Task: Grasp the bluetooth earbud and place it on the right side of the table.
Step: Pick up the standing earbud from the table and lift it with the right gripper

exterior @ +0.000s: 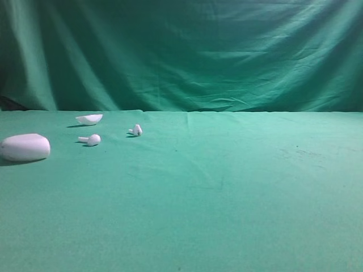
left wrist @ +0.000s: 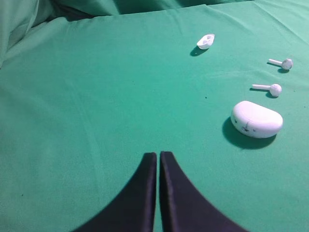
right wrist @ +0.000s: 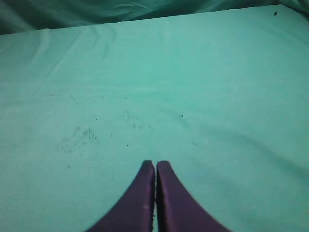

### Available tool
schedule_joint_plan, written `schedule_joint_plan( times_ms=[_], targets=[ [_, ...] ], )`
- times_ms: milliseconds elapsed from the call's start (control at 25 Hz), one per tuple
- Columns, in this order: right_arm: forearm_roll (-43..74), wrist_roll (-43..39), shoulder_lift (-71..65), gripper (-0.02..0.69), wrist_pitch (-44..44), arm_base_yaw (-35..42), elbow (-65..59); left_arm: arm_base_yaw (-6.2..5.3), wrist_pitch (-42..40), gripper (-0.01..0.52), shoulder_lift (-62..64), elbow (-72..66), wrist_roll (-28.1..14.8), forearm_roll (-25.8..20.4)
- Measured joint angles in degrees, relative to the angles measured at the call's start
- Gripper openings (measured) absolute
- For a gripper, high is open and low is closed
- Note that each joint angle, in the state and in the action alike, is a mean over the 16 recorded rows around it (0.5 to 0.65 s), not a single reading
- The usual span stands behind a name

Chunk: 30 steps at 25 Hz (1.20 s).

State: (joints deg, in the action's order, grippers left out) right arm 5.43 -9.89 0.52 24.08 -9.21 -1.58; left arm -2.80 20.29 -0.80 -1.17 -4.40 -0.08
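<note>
The bluetooth earbud point(exterior: 136, 130), tiny and white with a short stem and an angular head, lies on the left half of the green table point(exterior: 227, 187). In the left wrist view the earbud point(left wrist: 282, 63) sits far off to the upper right. My left gripper point(left wrist: 158, 153) is shut with nothing in it and hovers over bare cloth, well short of the earbud. My right gripper point(right wrist: 155, 163) is also shut and empty, over bare cloth with faint dark specks. Neither gripper shows in the exterior view.
A second white earbud point(exterior: 91, 139) with a round head lies left of the first. A large white oval case point(exterior: 25, 147) rests at the far left, and a small white shell-like piece point(exterior: 89, 119) lies behind them. A green backdrop point(exterior: 181, 51) hangs at the back.
</note>
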Motion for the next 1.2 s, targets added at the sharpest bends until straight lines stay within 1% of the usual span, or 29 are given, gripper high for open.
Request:
schedule_joint_plan(
  times_ms=[560, 720, 840, 1080, 1200],
  targets=[
    [0.09, 0.01, 0.0, 0.0, -0.08, 0.0, 0.0, 0.0, 0.0, 0.0, 0.0, 0.0, 0.0, 0.01],
    [0.72, 0.04, 0.0, 0.0, -1.4, 0.0, -0.01, 0.0, 0.0, 0.0, 0.0, 0.0, 0.0, 0.02],
    [1.26, 0.02, 0.0, 0.0, -5.16, 0.0, -0.03, 0.0, 0.0, 0.0, 0.0, 0.0, 0.0, 0.01],
    [2.07, -0.08, -0.03, 0.0, -18.1, 0.0, 0.34, 0.0, 0.0, 0.0, 0.0, 0.0, 0.0, 0.0],
    [2.08, -0.25, -0.86, 0.0, -21.67, 0.0, 2.23, 0.0, 0.0, 0.0, 0.0, 0.0, 0.0, 0.01]
  ],
)
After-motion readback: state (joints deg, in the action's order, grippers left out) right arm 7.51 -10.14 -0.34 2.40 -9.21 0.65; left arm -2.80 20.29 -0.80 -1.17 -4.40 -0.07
